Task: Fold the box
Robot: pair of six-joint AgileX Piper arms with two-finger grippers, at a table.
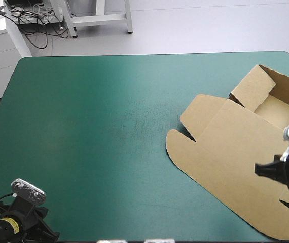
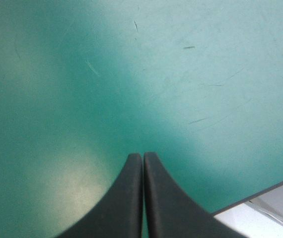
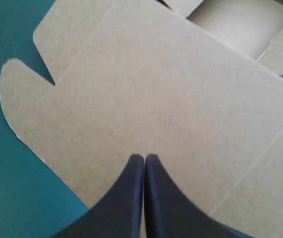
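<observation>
Fingers [image 3: 126, 198] of our right gripper [image 3: 144, 157] meet, empty, over the brown box [image 3: 151, 89], its flat lid under them, its raised tray ahead. Our left gripper [image 2: 142, 155], likewise pressed together, hangs over bare teal-green cover [image 2: 82, 74]. We judge the walls done; any further tuck needs opened fingers.

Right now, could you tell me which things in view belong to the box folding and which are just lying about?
Job: brown cardboard box, walls raised, lid flat; right black claw, shut, above lid.
Idle: left black claw, shut, above teal-green table cover.
</observation>
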